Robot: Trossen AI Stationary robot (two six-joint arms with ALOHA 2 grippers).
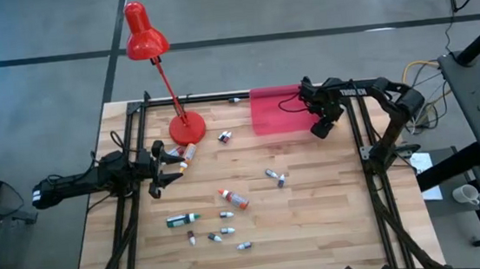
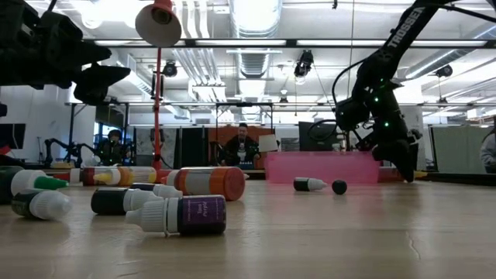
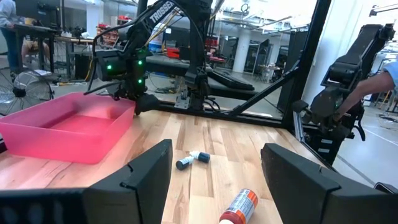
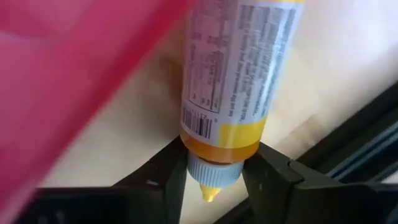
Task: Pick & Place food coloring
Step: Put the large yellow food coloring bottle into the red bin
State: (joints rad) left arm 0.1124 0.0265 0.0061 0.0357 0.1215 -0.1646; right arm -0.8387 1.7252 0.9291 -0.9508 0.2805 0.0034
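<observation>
right gripper (image 4: 214, 163) pinching a yellow-labelled plastic dropper bottle (image 4: 239, 81) seemingly just beside the pink rectangular tray (image 1: 275, 112), left gripper (image 3: 214, 177) spread wide over the wooden surface (image 1: 317, 223)

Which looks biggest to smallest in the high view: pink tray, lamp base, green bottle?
1. pink tray
2. lamp base
3. green bottle
All rest on the table, so nearness hardly skews this.

Bright, even overhead lighting; ceiling fixtures (image 2: 256, 15) glare at twelve o'clock in the low view. Right wrist view is blurred, the pink tray (image 4: 68, 81) smeared out of focus. Shadows on the table (image 1: 317, 223) are faint.
</observation>
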